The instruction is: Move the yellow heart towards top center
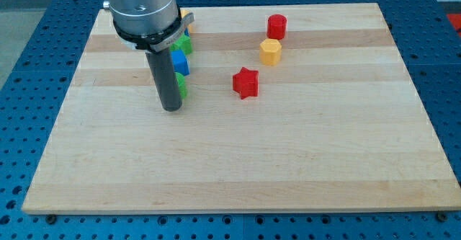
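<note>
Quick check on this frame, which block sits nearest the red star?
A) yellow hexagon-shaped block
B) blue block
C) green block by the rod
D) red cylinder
A: the yellow hexagon-shaped block sits just up and to the view's right of the red star, closer than the red cylinder above it or the blue block and green block beside my tip.

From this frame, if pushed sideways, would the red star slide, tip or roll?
The red star looks squat and flat-bottomed, so it probably slides rather than tips. Its points make rolling unlikely, though an off-centre push may spin it. It seems a light, rigid block on the smooth board.
</note>
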